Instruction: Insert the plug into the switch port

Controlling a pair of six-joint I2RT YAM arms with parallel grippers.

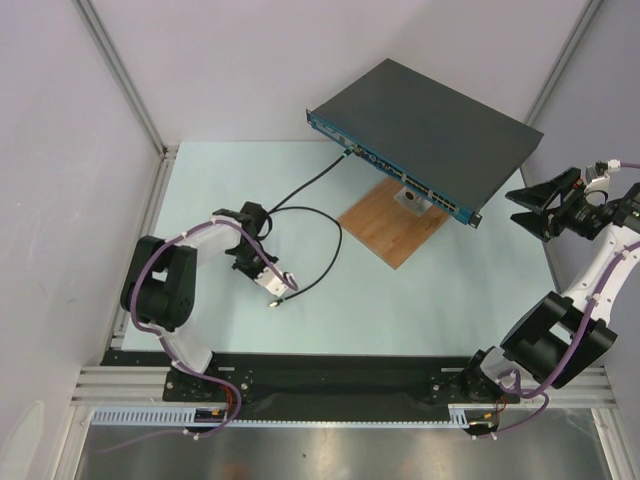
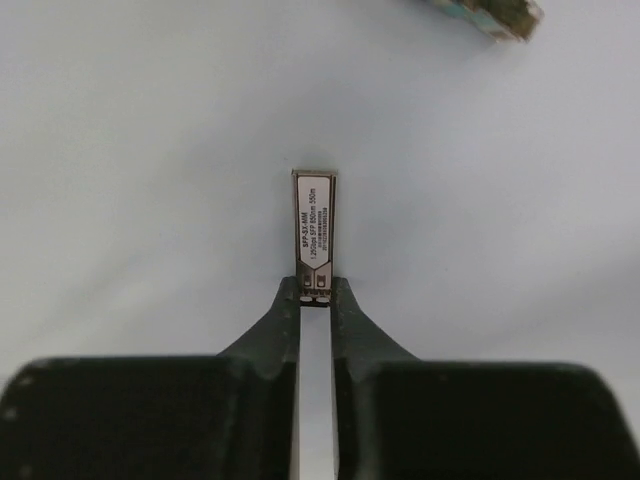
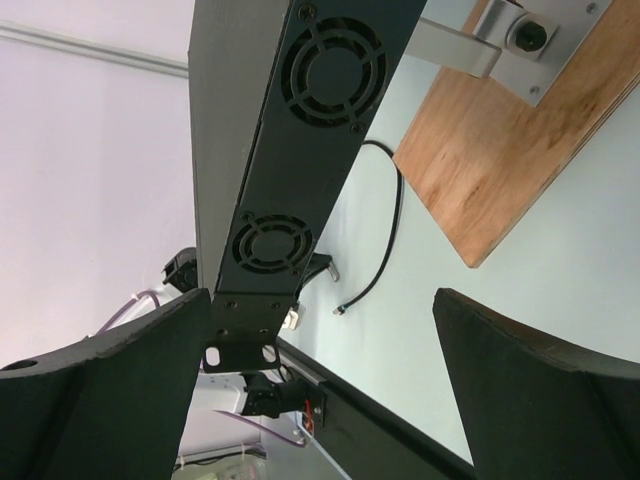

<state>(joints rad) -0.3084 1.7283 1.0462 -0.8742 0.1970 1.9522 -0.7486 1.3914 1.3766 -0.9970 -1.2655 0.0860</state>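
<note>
Left gripper [image 2: 315, 292] pinched narrow on the rear end of the plug [image 2: 313, 225], fingers [image 2: 285, 320] pressed against both of its sides. Small silver module with a printed white label, sticking straight out ahead of the fingertips, above the pale table [image 2: 120, 150].

From above: left arm folded, elbow out to the left, wrist bent back toward the middle. Gripper [image 1: 270, 290] slanting down and to the right, low over the table. Well apart from the switch [image 1: 430, 115], far across at the back right, raised on a mount over the wooden board [image 1: 392, 225], blue port face turned toward the front left. Black cable [image 1: 322, 232] from that face down into a loop on the table, loose end near the left fingertips.

Right gripper [image 1: 512, 207] spread wide, roughly level, just beside the right end of the switch, arm reared up from its base. In the right wrist view, fan-grilled end panel of the switch [image 3: 300, 130] ahead of the two open fingers [image 3: 120, 380].
</note>
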